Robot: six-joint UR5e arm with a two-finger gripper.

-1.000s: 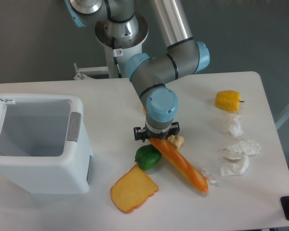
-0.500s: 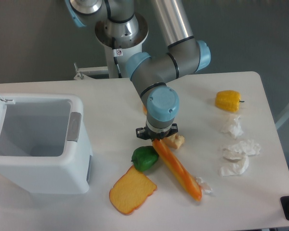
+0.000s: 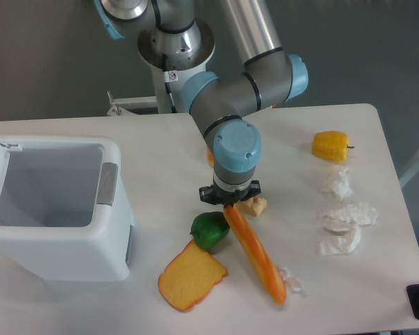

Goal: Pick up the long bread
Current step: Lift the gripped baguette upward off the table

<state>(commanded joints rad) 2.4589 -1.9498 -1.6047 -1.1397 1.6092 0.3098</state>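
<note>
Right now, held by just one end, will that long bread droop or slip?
The long bread looks stiff: it stays straight with only its upper end in the tool. Its glossy skin may be slippery, so it could pivot or slide out.

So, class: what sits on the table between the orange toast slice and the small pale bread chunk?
The green pepper and the upper part of the long bread lie between them, seen in the fixed camera view.

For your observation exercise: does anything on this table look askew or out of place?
Yes. The long bread hangs slantwise from the tool, gripped at one end. Crumpled white paper lies scattered along the table's right side.
</note>
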